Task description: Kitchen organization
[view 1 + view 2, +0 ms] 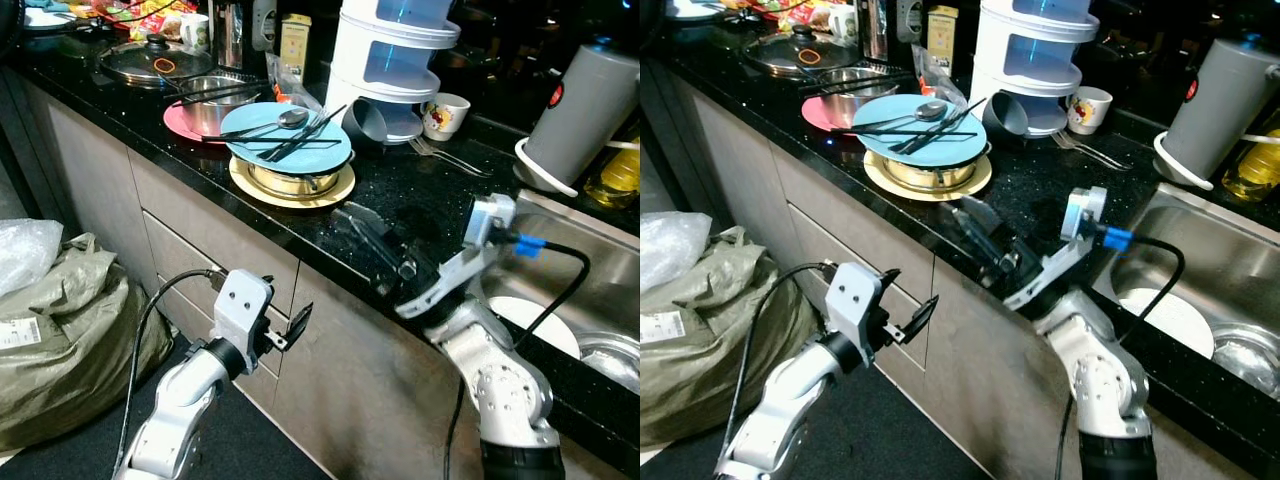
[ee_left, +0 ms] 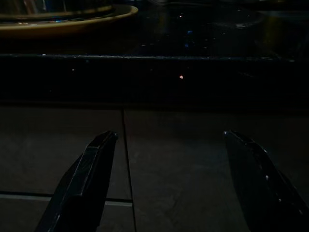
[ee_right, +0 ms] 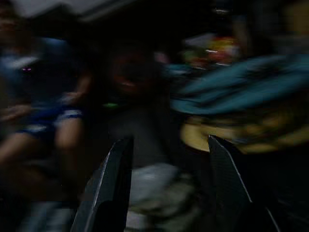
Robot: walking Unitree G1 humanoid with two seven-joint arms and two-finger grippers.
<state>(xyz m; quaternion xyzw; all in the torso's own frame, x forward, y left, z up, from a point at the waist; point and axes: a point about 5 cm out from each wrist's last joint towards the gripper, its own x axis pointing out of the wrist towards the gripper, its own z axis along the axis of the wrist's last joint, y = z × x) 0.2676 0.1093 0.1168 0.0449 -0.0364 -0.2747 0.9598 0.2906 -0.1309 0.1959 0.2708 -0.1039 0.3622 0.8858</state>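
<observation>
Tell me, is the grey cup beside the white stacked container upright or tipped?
Tipped. The grey cup lies on its side on the black counter, its open mouth facing forward.

Glossy black speckled stone counter (image 1: pixel 420 205); shiny steel sink (image 1: pixel 590 265); matt grey cabinet fronts (image 1: pixel 120 200); glass lid (image 1: pixel 155 60).

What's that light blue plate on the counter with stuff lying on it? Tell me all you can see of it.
The light blue plate is round, looks like plastic, and lies on a metal bowl that sits on a yellow plate near the front edge of the black counter. Black chopsticks and a metal spoon lie across its top. Neither gripper touches it.
</observation>
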